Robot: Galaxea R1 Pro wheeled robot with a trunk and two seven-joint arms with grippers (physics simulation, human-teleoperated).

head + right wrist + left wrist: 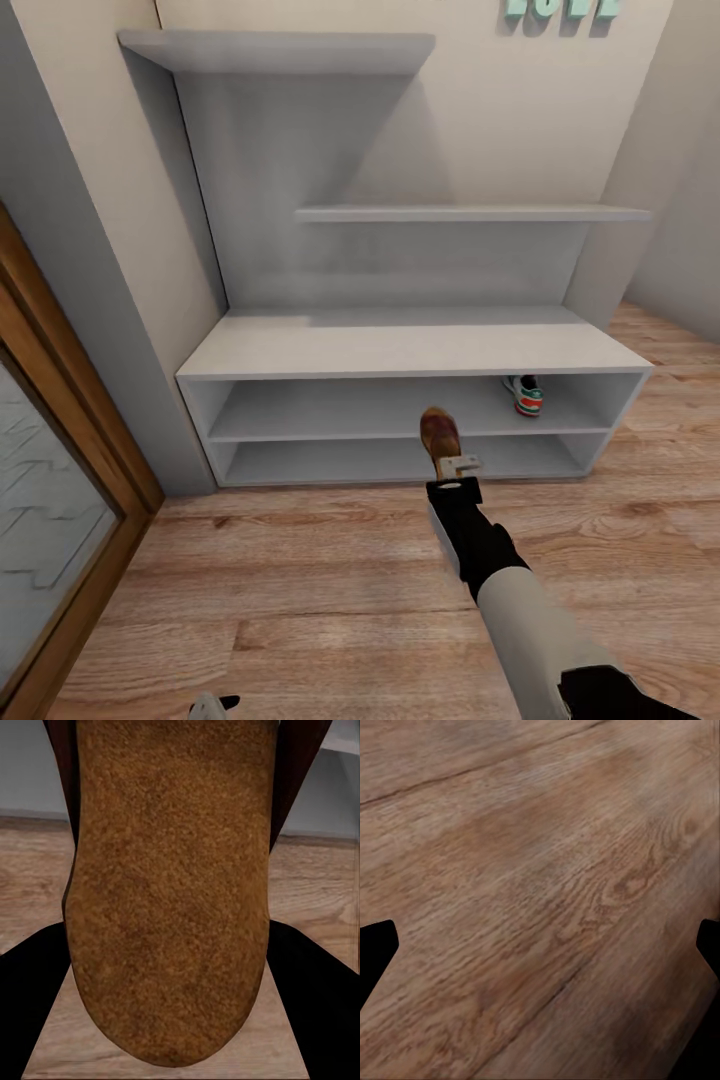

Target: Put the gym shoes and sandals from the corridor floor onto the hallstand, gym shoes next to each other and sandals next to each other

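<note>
You've got a sandal (440, 437) pinched in the right gripper (452, 470), held in the air just in front of the hallstand (400, 350), level with its two open slots and a bit right of the unit's middle. In the right wrist view the tan footbed (169, 892) runs out between the dark fingers (315, 1005), which sit against its sides near one end. Looks light, flat, fairly stiff leather; grippy suede-like face, so a slip seems unlikely, but the long free end may swing or droop if you jerk. One gym shoe (524, 394) already sits in the hallstand's upper slot, toward its right end. Slot openings are low, so mind the front lip of the broad top (300, 352) and the shelf edge below it; the top itself is wide open and easier. Left gripper (540, 937) is spread wide with nothing in it, hovering over the corridor floor (540, 855). Plenty of bare floor in front of the hallstand; wall and door frame (70, 400) hem its left side.
</note>
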